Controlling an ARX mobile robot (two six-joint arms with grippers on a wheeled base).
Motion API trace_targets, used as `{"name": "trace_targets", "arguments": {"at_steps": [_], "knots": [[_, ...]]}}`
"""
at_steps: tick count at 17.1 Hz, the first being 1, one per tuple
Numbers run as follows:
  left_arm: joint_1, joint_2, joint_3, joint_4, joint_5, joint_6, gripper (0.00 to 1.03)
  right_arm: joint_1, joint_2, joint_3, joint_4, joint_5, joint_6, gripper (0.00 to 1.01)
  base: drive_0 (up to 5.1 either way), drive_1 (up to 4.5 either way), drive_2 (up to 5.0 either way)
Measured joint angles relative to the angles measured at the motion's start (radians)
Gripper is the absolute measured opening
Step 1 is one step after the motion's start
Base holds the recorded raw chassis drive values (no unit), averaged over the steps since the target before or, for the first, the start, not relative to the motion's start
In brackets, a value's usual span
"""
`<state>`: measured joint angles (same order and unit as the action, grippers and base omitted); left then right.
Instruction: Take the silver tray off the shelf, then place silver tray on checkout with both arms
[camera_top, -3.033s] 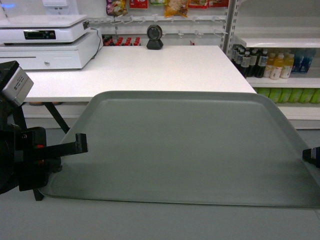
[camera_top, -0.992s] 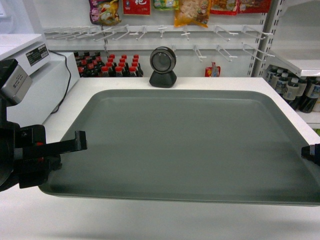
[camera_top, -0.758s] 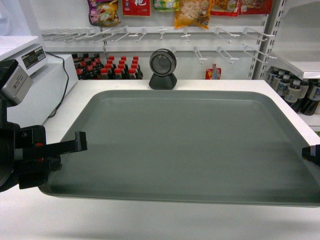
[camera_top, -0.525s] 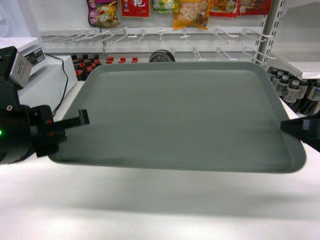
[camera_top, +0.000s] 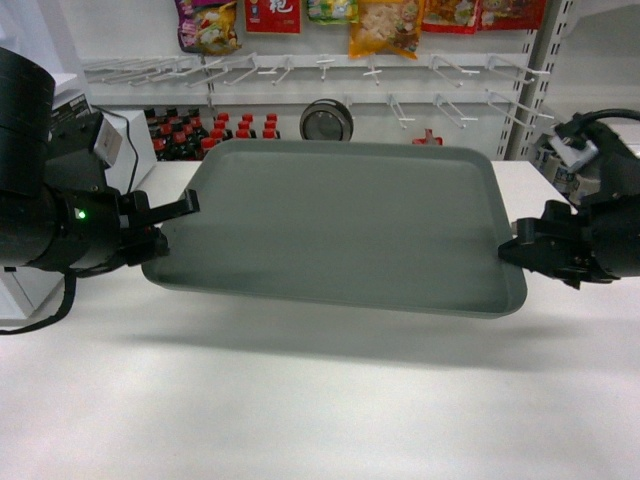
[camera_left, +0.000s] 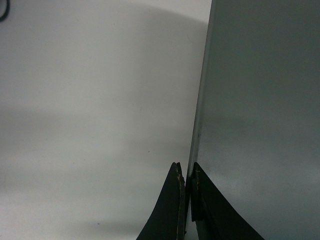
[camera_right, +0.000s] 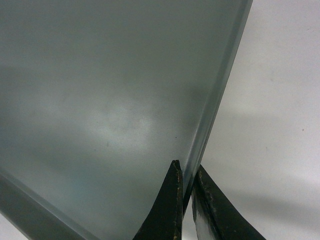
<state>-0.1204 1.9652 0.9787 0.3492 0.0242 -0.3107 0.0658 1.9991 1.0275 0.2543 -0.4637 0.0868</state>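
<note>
Silver tray (camera_top: 340, 220) is hanging in the air over the checkout (camera_top: 300, 400), casting a shadow on the white top beneath, so it is not yet resting there. Each short end is being carried by one arm, which keeps the broad flat piece roughly level. The left gripper (camera_left: 187, 200) is pinching the left rim, jaws nearly closed with only the thin edge between them; the right gripper (camera_right: 187, 200) is clamping the right rim the same way. Farther back, a round black scanner (camera_top: 326, 120) is standing behind the tray, with hanging snack packets (camera_top: 375, 22) above it.
</note>
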Motion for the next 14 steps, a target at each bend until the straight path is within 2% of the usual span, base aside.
{"name": "trace_targets", "arguments": {"at_steps": [4, 7, 10, 11, 12, 13, 14], "knots": [[-0.030, 0.124, 0.084, -0.057, -0.021, -0.024, 0.03, 0.006, 0.134, 0.118, -0.045, 0.079, -0.075, 0.03, 0.0, 0.00, 0.0], [-0.062, 0.185, 0.098, -0.077, -0.055, -0.054, 0.03, 0.006, 0.203, 0.165, -0.055, 0.134, -0.135, 0.03, 0.0, 0.00, 0.0], [-0.084, 0.221, 0.105, -0.080, -0.075, -0.085, 0.03, 0.010, 0.252, 0.180, -0.036, 0.186, -0.176, 0.03, 0.0, 0.00, 0.0], [-0.089, 0.227, 0.126, -0.098, -0.098, -0.102, 0.15, 0.014, 0.253, 0.178, -0.021, 0.183, -0.243, 0.20, 0.0, 0.00, 0.0], [-0.101, 0.214, 0.130, -0.119, -0.095, -0.113, 0.42, 0.024, 0.242, 0.167, 0.023, 0.179, -0.262, 0.47, 0.0, 0.00, 0.0], [-0.101, 0.136, 0.099, -0.126, -0.097, -0.135, 0.60, 0.002, 0.172, 0.141, 0.011, 0.151, -0.235, 0.66, 0.0, 0.00, 0.0], [-0.096, 0.058, 0.069, -0.122, -0.125, -0.167, 0.69, -0.029, 0.100, 0.103, 0.033, 0.120, -0.220, 0.75, 0.0, 0.00, 0.0]]}}
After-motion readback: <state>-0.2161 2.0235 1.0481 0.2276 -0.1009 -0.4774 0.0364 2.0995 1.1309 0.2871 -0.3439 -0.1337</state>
